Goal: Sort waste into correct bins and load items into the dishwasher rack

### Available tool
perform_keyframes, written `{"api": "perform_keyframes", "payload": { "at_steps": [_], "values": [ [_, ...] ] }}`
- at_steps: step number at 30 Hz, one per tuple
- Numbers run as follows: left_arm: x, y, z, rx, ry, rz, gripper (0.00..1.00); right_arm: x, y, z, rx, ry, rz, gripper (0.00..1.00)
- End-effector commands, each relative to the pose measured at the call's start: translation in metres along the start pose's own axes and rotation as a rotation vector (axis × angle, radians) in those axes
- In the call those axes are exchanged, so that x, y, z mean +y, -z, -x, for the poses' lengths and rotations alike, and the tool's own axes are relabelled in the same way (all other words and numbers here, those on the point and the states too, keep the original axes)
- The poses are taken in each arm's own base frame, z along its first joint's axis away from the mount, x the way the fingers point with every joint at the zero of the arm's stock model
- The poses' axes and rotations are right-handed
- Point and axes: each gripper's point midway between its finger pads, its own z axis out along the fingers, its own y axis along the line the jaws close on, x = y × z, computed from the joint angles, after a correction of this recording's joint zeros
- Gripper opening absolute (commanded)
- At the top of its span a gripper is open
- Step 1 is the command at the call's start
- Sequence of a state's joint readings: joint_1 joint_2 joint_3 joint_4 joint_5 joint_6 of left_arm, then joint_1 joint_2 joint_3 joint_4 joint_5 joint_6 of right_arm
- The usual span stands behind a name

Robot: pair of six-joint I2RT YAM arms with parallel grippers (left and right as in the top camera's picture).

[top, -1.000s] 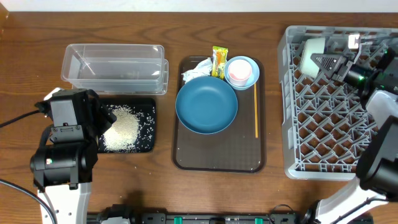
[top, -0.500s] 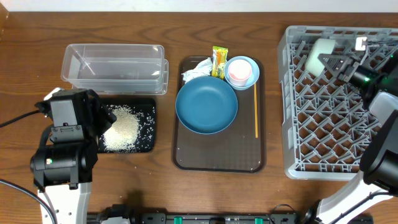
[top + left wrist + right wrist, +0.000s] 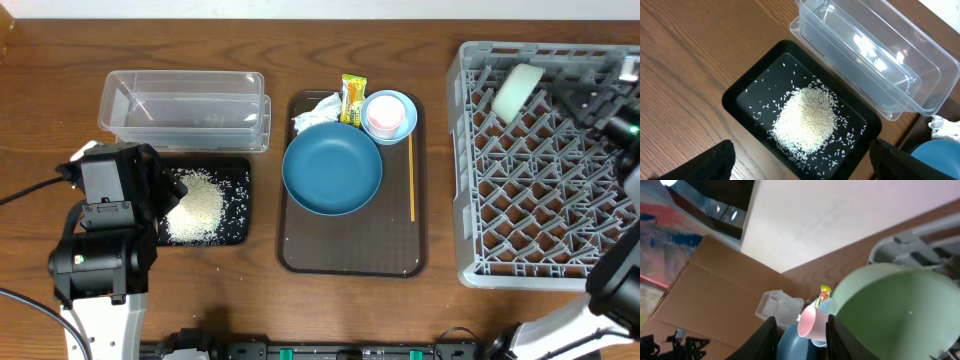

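The right hand (image 3: 799, 332) sits over the far end of the grey dishwasher rack (image 3: 480, 200). Its two fingers are parted and there is nothing between them. A pale mint bowl (image 3: 515, 90) lies tipped on its side on the lattice floor near the rack's far left corner. It is just ahead of that hand's fingertips and apart from them. From the wrist camera the bowl fills the space close beside one finger.

Well beyond the gap of that hand, out on the desk (image 3: 450, 30), stands the brown serving tray (image 3: 350, 262). On it is the dark-blue plate (image 3: 332, 168). Behind the plate stands a second bowl (image 3: 400, 122) with the pink cup (image 3: 381, 117) inside it. The crumpled tissue (image 3: 315, 108) and the yellow-green snack wrapper (image 3: 353, 98) lie there too. The thin orange stick (image 3: 411, 178) lies along the tray edge nearest the right hand.

The left hand (image 3: 800, 150) hangs above the black tray (image 3: 740, 95), fingers spread wide and holding nothing. The heap of rice (image 3: 807, 117) lies right under the gap between them, with loose grains scattered around it on the tray floor. The clear container (image 3: 920, 85) stands just past the tray, ahead of this hand.
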State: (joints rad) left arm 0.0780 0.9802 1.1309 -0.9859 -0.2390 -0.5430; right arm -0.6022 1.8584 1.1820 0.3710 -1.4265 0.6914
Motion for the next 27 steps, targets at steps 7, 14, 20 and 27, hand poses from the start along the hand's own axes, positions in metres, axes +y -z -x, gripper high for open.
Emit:
{"api": "perform_keyframes", "payload": {
  "at_steps": [7, 14, 20, 27],
  "values": [
    [0.001, 0.003, 0.004, -0.012, 0.000, 0.002, 0.88, 0.054, 0.030, 0.029, -0.101, 0.075, -0.060, 0.34],
    [0.001, 0.003, 0.004, -0.012, 0.000, 0.002, 0.88, 0.091, 0.030, 0.041, -0.170, 0.165, -0.113, 0.53],
    [0.001, 0.003, 0.004, -0.012, 0.000, 0.002, 0.88, 0.106, 0.010, 0.039, -0.170, 0.204, -0.111, 0.94],
    [0.001, 0.003, 0.004, -0.012, 0.000, 0.002, 0.88, 0.068, -0.011, 0.037, -0.223, 0.175, -0.317, 0.99]
  ]
}}
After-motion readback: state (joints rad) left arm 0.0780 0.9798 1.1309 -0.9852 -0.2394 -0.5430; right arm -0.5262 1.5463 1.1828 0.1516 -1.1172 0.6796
